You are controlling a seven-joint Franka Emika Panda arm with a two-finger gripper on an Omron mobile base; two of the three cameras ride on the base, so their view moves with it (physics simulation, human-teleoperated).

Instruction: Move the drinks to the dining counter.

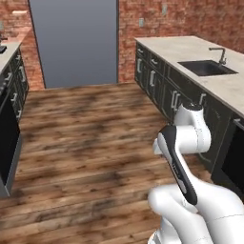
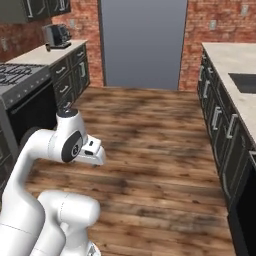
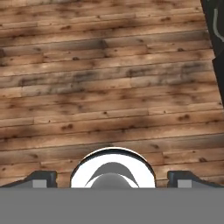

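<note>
The drinks and the dining counter are out of view. In the hand view my gripper looks down at bare wooden floor. Its two dark fingertips stand far apart at the bottom corners, open, with nothing between them. My arm is folded close above the base in the aisle.
A beige counter over dark cabinets, with a sink and faucet, runs along the right. A stove and a coffee machine line the left side. A grey door panel closes the far brick wall.
</note>
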